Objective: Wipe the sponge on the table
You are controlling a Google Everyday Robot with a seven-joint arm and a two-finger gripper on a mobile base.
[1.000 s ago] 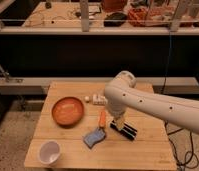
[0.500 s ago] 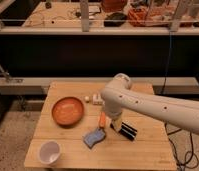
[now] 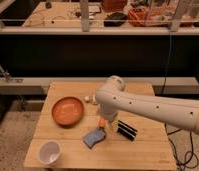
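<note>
The small blue-grey sponge with wavy edges [image 3: 94, 137] is seen lying flat on the light wooden plank table [image 3: 143, 150], towards its front edge and roughly midway along its width. A small orange carrot-shaped thing [image 3: 101, 121] is found just behind the sponge, close to its far corner. The gripper [image 3: 108, 128] is held low over the table at the end of the bulky white arm [image 3: 143, 106], just beside the sponge on its right-hand rear side as viewed; whether it is open or closed, and whether anything is gripped, cannot be told, since it is largely hidden by the wrist. A black ridged rectangular block [image 3: 126, 130] lies just to the right of the gripper in the picture. A round orange bowl [image 3: 68, 111] is set to the left of the sponge, further back, and a white cup [image 3: 49, 152] stands near the front left corner. Small pale objects [image 3: 89, 99] rest to the right of the bowl, level with its back edge. A cluttered bench [image 3: 68, 15] is visible in the background.
</note>
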